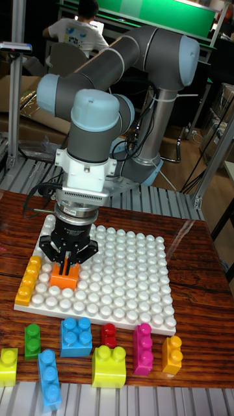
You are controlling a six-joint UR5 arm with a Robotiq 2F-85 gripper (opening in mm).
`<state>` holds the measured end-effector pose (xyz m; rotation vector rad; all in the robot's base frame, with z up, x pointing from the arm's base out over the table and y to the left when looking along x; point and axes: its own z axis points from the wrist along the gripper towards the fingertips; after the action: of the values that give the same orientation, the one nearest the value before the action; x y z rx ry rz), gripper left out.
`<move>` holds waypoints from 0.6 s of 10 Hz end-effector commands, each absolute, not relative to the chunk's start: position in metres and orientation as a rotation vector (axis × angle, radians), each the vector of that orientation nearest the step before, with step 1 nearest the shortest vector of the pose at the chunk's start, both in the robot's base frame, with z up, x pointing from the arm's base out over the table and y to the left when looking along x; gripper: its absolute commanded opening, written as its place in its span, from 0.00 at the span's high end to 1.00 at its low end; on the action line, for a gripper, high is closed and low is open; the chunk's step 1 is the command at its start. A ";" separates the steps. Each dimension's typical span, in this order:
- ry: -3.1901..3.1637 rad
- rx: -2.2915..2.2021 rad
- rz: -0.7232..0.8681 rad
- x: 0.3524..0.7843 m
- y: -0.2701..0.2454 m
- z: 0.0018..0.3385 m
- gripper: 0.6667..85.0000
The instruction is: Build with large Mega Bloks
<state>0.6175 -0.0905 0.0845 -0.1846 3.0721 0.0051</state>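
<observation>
**Gripper on an orange block at the baseplate's near-left corner**

On the wooden worktop [195,273] lies a white studded baseplate [123,273], and the UR5 arm [104,97] reaches straight down over its left part. In the tall fixed view, the gripper [67,266] stands vertical with its dark fingers [63,265] close together, pressed down onto the top of an orange block [64,279] that sits on the baseplate. The fingers appear clamped narrowly on the block's raised stud, though the contact itself is partly hidden by the gripper body.

Just left of the gripper, a yellow-orange strip of blocks [29,279] runs along the baseplate's left edge. Nearer the camera than the gripper, off the baseplate, loose blocks lie in a rough row on the worktop: a lime block [8,366] far left, a green block [32,340], a long blue block [49,379], and a square blue block [76,336] almost directly below the gripper. Further right of it come a small red block [108,335], a yellow-green block [109,366], a tall magenta block [142,350] and an orange-yellow block [172,354]. All of these stand apart from the gripper.
</observation>
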 end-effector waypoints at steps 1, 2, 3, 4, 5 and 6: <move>3.061 -0.240 0.045 0.642 -0.100 0.088 0.78; 3.057 -0.259 0.051 0.650 -0.104 0.088 0.74; 3.049 -0.279 0.044 0.659 -0.108 0.087 0.72; 3.045 -0.298 0.041 0.671 -0.111 0.086 0.70; 3.044 -0.302 0.043 0.680 -0.112 0.087 0.70; 3.043 -0.319 0.033 0.689 -0.116 0.088 0.69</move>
<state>0.6665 -0.1101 0.0862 -0.2913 3.0533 0.0222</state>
